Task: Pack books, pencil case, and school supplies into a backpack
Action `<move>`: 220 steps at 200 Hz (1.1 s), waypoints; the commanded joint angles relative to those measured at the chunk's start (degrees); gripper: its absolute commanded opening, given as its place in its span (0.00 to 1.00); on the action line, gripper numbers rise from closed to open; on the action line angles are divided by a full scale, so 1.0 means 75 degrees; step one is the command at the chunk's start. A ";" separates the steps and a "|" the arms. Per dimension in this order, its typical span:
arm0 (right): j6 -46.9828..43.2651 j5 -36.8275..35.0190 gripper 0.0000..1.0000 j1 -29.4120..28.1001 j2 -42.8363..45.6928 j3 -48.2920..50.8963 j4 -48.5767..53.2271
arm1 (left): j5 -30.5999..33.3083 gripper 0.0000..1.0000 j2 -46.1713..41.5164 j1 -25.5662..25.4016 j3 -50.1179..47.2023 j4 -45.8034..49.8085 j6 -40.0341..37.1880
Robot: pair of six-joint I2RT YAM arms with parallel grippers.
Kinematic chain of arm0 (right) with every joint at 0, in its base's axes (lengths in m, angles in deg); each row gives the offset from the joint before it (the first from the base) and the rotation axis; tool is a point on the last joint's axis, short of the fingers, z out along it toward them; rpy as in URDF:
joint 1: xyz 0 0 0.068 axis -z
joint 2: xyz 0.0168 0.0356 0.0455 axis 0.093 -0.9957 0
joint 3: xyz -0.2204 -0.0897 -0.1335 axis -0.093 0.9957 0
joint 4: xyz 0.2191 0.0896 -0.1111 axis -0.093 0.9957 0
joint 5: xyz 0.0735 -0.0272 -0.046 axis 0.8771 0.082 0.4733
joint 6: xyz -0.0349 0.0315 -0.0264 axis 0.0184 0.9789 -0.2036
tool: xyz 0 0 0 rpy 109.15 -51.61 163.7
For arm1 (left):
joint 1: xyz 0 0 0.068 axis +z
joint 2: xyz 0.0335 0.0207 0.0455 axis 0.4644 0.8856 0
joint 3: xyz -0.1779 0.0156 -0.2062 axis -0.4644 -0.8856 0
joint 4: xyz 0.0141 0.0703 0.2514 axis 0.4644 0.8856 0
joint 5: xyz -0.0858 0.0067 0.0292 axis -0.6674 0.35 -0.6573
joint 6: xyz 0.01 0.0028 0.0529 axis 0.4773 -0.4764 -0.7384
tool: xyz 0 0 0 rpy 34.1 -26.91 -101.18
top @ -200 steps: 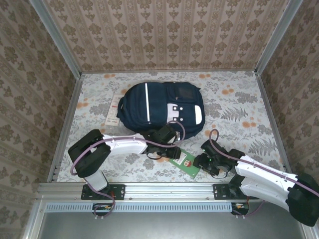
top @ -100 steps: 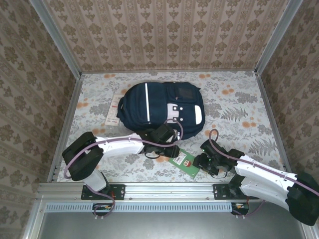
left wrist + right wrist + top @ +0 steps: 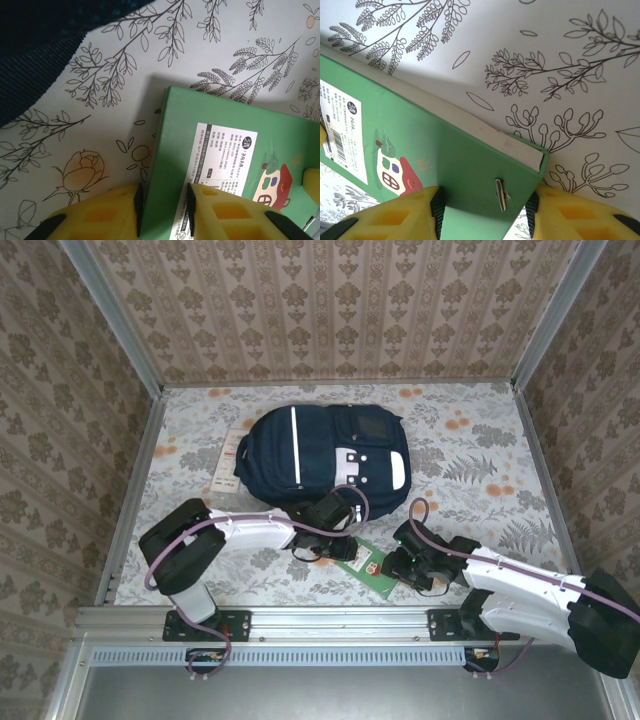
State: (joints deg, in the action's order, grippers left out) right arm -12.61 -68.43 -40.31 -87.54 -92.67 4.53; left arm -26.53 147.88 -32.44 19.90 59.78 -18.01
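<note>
Packing step: by my reading you are taking one book up with both arms, to carry it to the bag.
Green book [image 3: 366, 565]: lies at the near side of the table [image 3: 470, 470], just in front of the backpack [image 3: 325, 455], between the two grippers, printed label and house picture showing.
Left gripper [image 3: 164, 212]: jaws part-way apart, astride the book's long edge; you cannot tell whether the pads bite.
Right gripper [image 3: 484, 205]: jaws astride the corner by the staple; grasp or mere straddle, cannot tell.
Grip: seat both pairs of pads well onto the cover before you raise it.
Lift: keep both wrists level and matched; a thin book will likely bend or slip.
Backpack mouth: not made out from above; find it before you carry.
</note>
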 commanded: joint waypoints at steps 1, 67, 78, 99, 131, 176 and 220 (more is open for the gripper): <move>0.0108 0.0622 0.47 -0.0133 0.0090 -0.0328 -0.1334 | -0.0486 0.30 -0.0036 0.0069 -0.0266 -0.0550 0.0328; 0.0883 0.0877 0.46 0.0203 0.0750 0.0052 -0.2867 | -0.0929 0.29 -0.0182 0.0340 -0.0579 -0.1161 0.0613; 0.0983 0.0815 0.45 0.0279 0.0970 0.0111 -0.2950 | -0.0935 0.29 -0.0205 0.0343 -0.0582 -0.1157 0.0626; 0.1168 0.0660 0.45 0.0434 0.1447 0.0213 -0.2971 | -0.1007 0.29 -0.0246 0.0385 -0.0658 -0.1263 0.0679; 0.1262 0.0588 0.46 0.0599 0.1840 0.0340 -0.3061 | -0.1106 0.29 -0.0319 0.0444 -0.0708 -0.1378 0.0737; 0.1003 0.0842 0.46 0.0617 0.1420 0.0148 -0.3549 | -0.1356 0.29 -0.0294 0.0501 -0.0725 -0.1596 0.0802; 0.0227 0.1000 0.46 0.0614 0.1276 -0.0416 -0.3429 | -0.1503 0.29 -0.0299 0.0603 -0.0772 -0.1691 0.0837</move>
State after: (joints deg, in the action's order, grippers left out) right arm -7.23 -66.26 -35.37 -78.53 -89.20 -5.98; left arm -28.98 145.78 -26.43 14.59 51.69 -13.18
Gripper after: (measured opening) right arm 0.466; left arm 0.288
